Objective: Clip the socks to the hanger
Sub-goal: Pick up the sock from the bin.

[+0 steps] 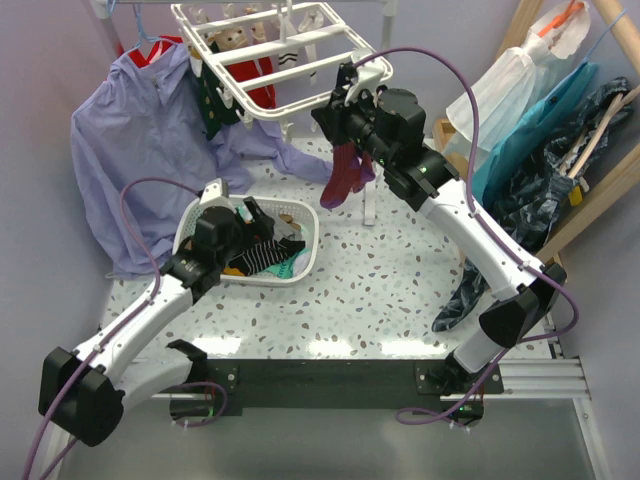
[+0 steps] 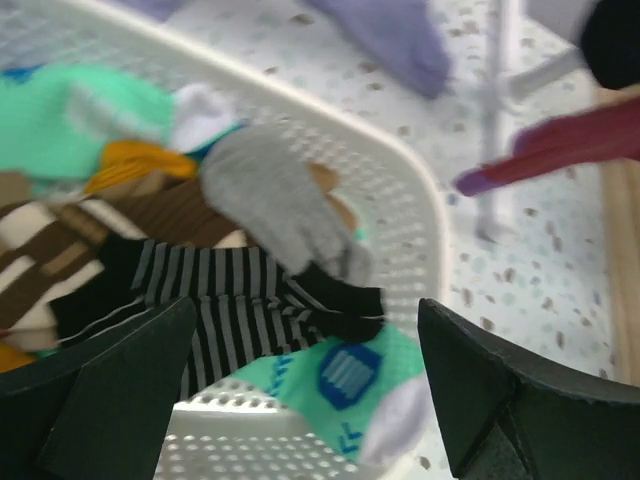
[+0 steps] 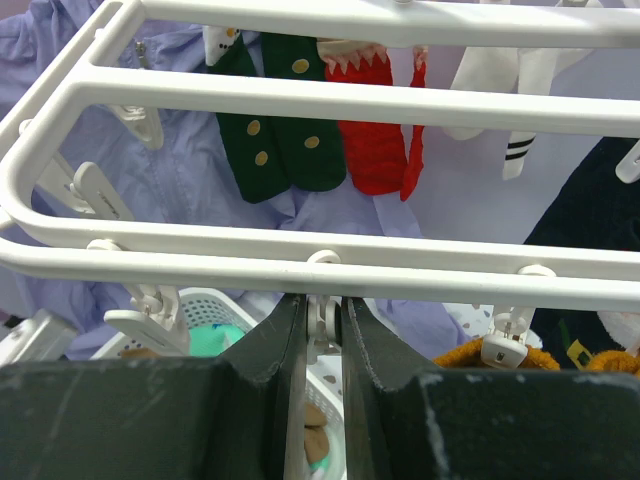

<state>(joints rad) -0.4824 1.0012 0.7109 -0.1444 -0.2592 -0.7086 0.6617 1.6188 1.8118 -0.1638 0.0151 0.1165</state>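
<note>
We see the left gripper (image 1: 258,218) hanging over the white basket (image 1: 300,276) on the speckled table (image 1: 380,290). Its two fingers are wide apart and nothing is between them. Down in the basket lie lots of socks in a heap. There is a black-and-white stripy sock (image 2: 230,300), a grey sock (image 2: 270,200), a teal sock (image 2: 345,375) and a brown stripy sock (image 2: 170,212).

The right gripper (image 3: 322,330) is up high at the front bar of the white hanger (image 3: 350,100). Its fingers are pressed close together on a small white clip (image 3: 322,318) that hangs from that bar. A dark red sock (image 1: 345,175) hangs right under this gripper (we cannot tell if the clip or the fingers have hold of it).

More socks already hang from the far side of the hanger. We see a dark green sock (image 3: 285,130) with yellow dots, a red sock (image 3: 375,150) just beside it, and a white sock (image 3: 500,100) further along. Behind them hangs a big lavender shirt (image 1: 130,150).
</note>
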